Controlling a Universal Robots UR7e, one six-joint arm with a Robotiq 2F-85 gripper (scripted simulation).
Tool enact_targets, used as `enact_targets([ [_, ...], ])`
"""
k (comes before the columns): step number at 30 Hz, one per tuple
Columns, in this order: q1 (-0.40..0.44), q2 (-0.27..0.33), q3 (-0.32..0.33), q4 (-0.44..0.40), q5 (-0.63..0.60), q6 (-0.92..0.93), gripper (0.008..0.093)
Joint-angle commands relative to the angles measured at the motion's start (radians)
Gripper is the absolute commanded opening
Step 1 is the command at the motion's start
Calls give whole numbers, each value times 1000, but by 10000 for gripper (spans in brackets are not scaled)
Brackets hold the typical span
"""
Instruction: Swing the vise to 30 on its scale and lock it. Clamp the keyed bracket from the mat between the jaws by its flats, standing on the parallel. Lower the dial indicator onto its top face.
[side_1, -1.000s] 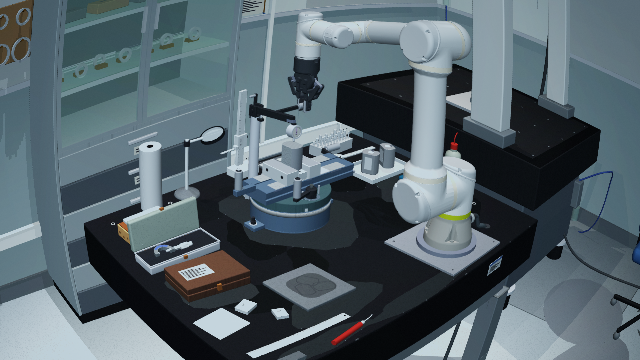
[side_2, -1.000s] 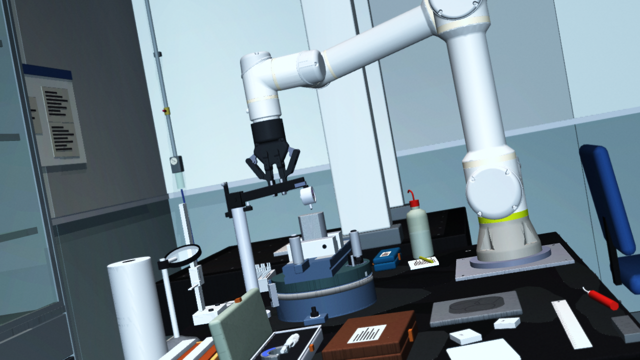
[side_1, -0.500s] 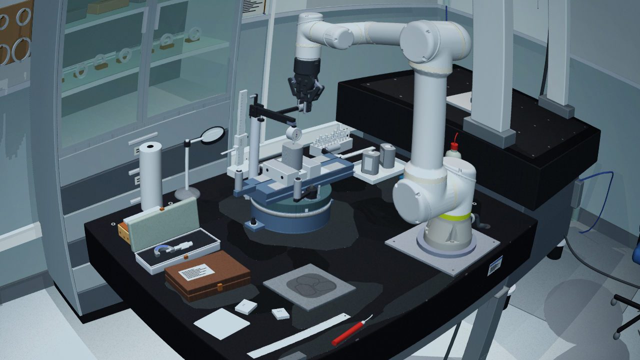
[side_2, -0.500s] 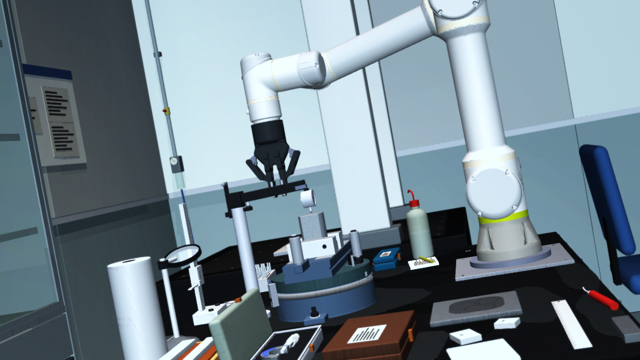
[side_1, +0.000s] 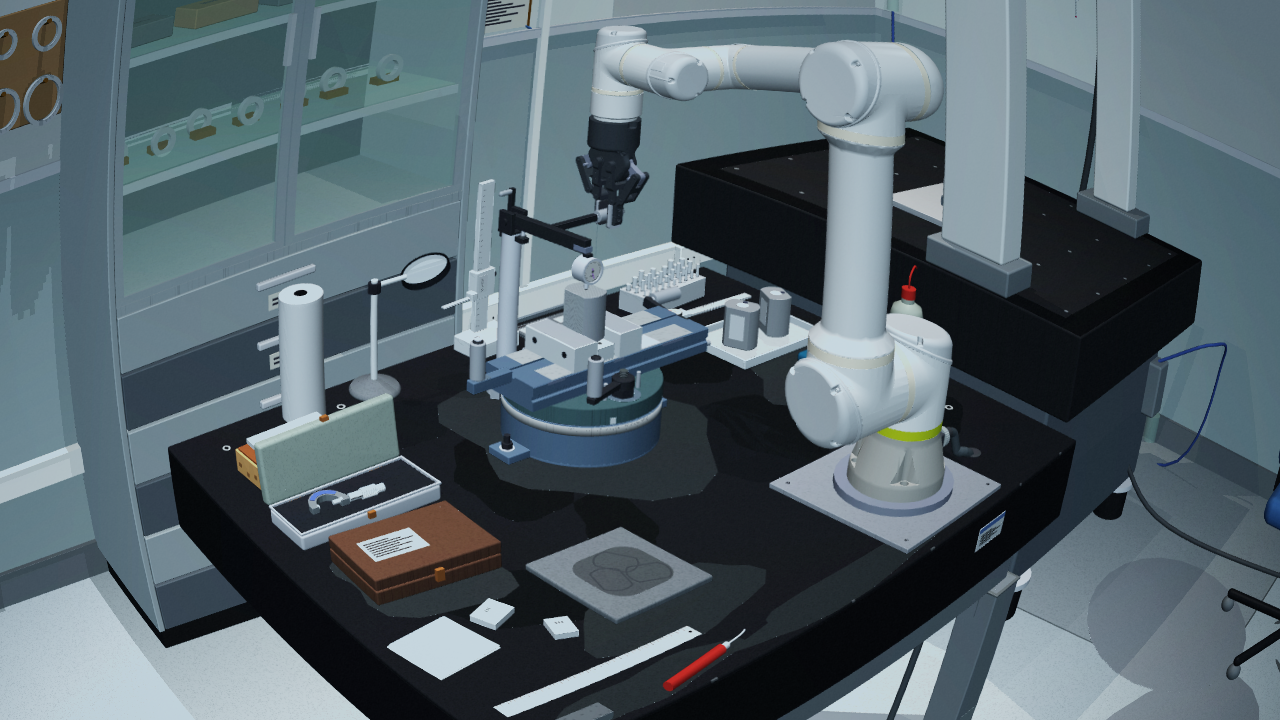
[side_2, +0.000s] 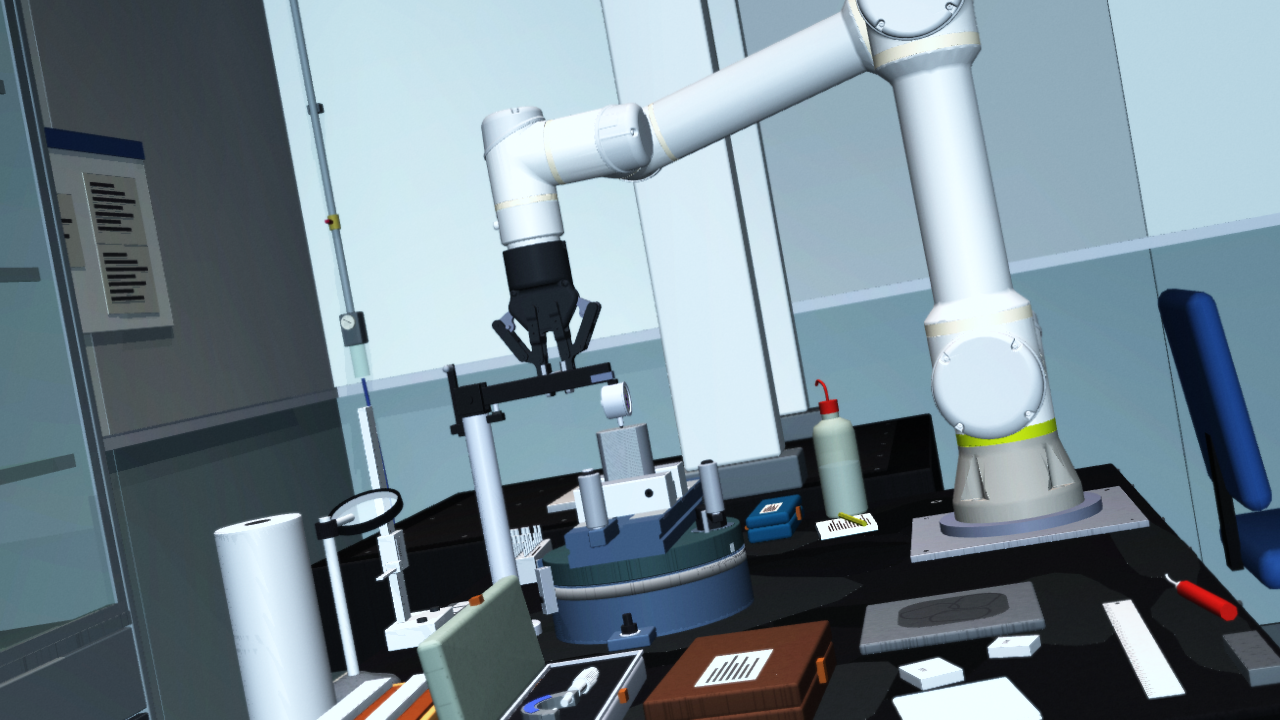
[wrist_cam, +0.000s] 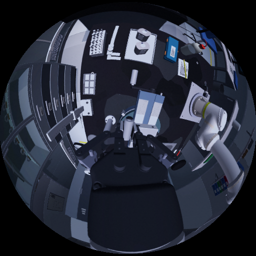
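Note:
My gripper (side_1: 612, 215) (side_2: 557, 368) (wrist_cam: 129, 140) points straight down above the blue swivel vise (side_1: 582, 358) (side_2: 649, 546), at the free end of the black indicator arm (side_1: 548, 228) (side_2: 537, 387) that reaches out from its upright post (side_1: 509, 287) (side_2: 488, 484). The grey keyed bracket (side_1: 586, 309) (side_2: 627, 452) stands upright between the vise jaws. The dial indicator (side_1: 585, 268) (side_2: 616, 400) hangs from the arm with its tip at the bracket's top face. The grey mat (side_1: 618, 573) (side_2: 952, 616) at the table front holds only dark outlines. My gripper is closed on the indicator arm.
The black granite machine bed (side_1: 931, 260) rises behind the arm's base. A paper roll (side_1: 302, 351), a magnifier stand (side_1: 394, 322), an open micrometer case (side_1: 345, 484) and a brown box (side_1: 414, 549) sit left of the vise. A ruler (side_1: 600, 670) and a red scriber (side_1: 703, 663) lie along the front edge.

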Motion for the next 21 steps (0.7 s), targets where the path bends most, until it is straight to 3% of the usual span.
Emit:
enact_targets([
  [1,0,0,0,0,0,0,80],
  [21,0,1,6,-8,0,0,80],
])
